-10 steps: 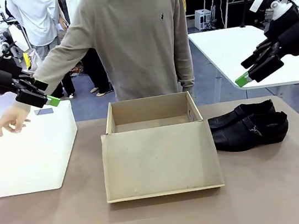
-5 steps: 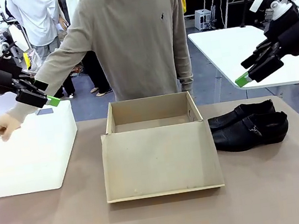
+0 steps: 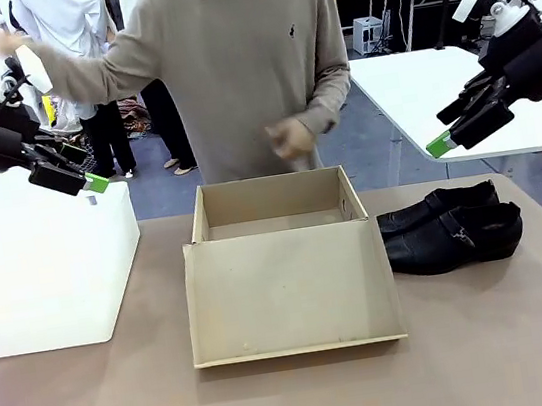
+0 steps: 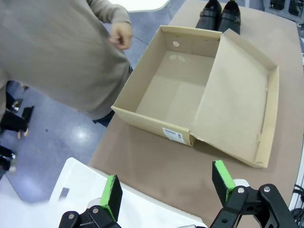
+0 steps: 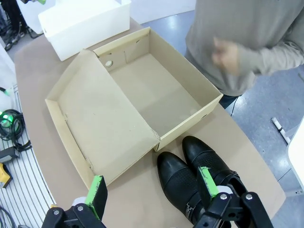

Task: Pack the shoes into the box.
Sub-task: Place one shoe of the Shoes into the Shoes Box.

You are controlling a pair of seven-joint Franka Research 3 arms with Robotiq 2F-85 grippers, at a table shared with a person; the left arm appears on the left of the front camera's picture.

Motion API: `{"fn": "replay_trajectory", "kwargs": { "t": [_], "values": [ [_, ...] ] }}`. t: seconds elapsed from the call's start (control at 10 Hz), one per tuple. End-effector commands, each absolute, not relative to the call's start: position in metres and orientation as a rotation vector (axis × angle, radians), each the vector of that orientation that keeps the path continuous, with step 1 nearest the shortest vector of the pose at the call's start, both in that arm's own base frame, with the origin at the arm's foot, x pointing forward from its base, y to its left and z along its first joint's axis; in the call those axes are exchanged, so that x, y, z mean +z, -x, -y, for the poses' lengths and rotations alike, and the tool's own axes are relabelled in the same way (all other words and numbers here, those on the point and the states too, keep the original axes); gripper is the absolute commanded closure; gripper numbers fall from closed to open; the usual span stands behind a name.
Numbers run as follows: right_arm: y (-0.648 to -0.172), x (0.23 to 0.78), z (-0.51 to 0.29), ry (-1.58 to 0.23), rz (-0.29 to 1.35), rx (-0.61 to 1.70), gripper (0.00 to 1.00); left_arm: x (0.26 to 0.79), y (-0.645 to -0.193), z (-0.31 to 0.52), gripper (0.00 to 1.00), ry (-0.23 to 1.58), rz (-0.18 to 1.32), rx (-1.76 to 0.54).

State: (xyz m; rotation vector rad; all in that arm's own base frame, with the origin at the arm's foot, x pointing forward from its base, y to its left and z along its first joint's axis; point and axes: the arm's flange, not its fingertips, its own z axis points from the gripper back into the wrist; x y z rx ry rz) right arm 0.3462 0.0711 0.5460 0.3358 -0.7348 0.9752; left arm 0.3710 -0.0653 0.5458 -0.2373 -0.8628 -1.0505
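Box lies open and empty to receive shoes paired beside it; left gripper and right gripper hover spread, empty.

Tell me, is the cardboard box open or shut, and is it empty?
Open and empty. The lid of the box slopes down towards the table; its floor is bare, both shoes stand outside.

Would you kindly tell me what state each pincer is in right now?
Left pincer: open, holding nothing.
Right pincer: open, holding nothing.
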Motion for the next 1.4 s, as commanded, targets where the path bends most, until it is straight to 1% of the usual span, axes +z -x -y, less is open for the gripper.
{"fn": "replay_trajectory", "kwargs": {
  "t": [0.0, 0.1, 0.4, 0.8, 1.0, 1.3],
  "values": [
    [-0.347, 0.546, -0.071, -0.353, 0.739, 0.983, 0.0, 0.545, -0.372, 0.063, 0.0, 0.253, 0.871, -1.063],
    [-0.346, 0.546, -0.071, -0.336, 0.735, 0.975, 0.0, 0.545, -0.372, 0.063, 0.0, 0.253, 0.871, -1.063],
    [-0.374, 0.575, -0.054, -0.189, 0.646, 1.093, 0.0, 0.545, -0.372, 0.063, 0.0, 0.253, 0.871, -1.063],
    [-0.412, 0.598, -0.023, -0.065, 0.483, 1.246, 0.0, 0.545, -0.372, 0.063, 0.0, 0.253, 0.871, -1.063],
    [-0.438, 0.601, -0.009, 0.0, 0.394, 1.322, 0.0, 0.545, -0.372, 0.063, 0.0, 0.253, 0.871, -1.063],
    [-0.474, 0.595, 0.001, 0.043, 0.326, 1.372, 0.0, 0.545, -0.372, 0.063, 0.0, 0.253, 0.871, -1.063]
  ]
}}
